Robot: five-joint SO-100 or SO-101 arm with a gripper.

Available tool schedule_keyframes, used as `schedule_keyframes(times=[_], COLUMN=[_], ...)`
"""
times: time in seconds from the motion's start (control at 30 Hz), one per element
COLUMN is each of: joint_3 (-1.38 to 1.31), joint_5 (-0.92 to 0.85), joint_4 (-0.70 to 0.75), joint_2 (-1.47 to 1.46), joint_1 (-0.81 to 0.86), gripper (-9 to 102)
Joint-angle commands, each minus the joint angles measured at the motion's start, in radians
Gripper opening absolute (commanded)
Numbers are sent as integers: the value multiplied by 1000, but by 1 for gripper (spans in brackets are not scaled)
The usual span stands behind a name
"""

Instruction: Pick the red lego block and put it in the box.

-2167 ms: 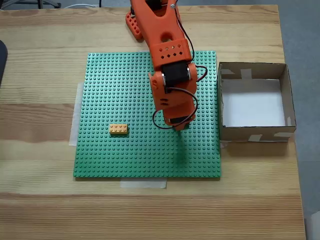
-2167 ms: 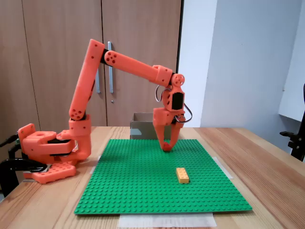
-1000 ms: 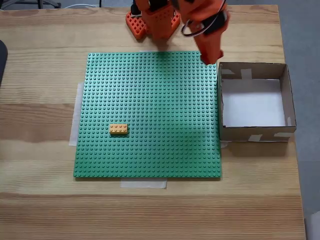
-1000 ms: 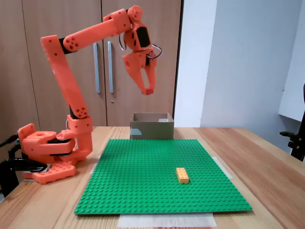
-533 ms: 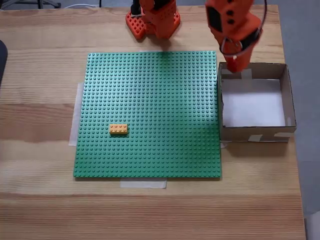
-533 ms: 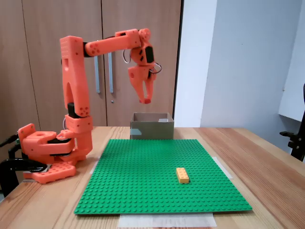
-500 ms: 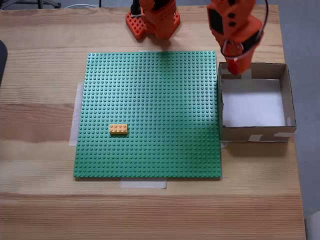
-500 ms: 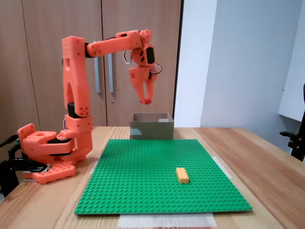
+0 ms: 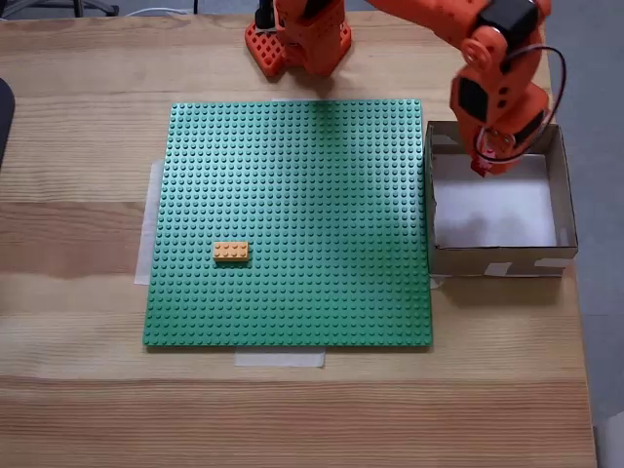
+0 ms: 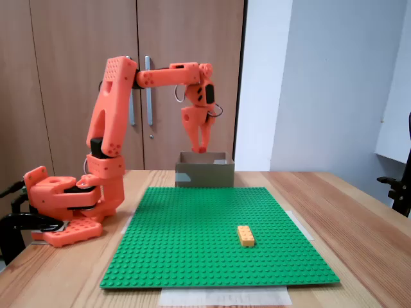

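Note:
My orange gripper (image 9: 484,164) hangs above the box (image 9: 492,261), over its far left part in a fixed view from above. Its fingers are shut on the red lego block (image 9: 479,169), of which only a small dark red piece shows at the tips. From the table-level fixed view the gripper (image 10: 201,147) points straight down, its tips just above the rim of the brown cardboard box (image 10: 204,173). The white floor of the box has nothing lying on it.
A green studded baseplate (image 9: 292,175) covers the middle of the wooden table, left of the box. An orange-yellow brick (image 9: 231,252) sits on its lower left part. The arm's base (image 9: 297,39) stands at the table's far edge.
The gripper lifted off the baseplate with the red block, swung to the right, and has now come down over the box.

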Motion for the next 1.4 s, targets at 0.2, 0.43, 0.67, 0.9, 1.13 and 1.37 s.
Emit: schedule_keyframes(times=[0.2, 0.43, 0.67, 0.9, 1.13, 1.37], joint_3=[-60, -66, -109, -121, -115, -123], joint_5=[-17, -18, -21, -20, -20, -6], joint_4=[-63, -110, -137, -193, -215, -173], joint_2=[-106, -204, -262, -272, -285, -288], joint_1=[25, 26, 26, 29, 14, -12], gripper=[-1, -1, -1, -1, -1, 8])
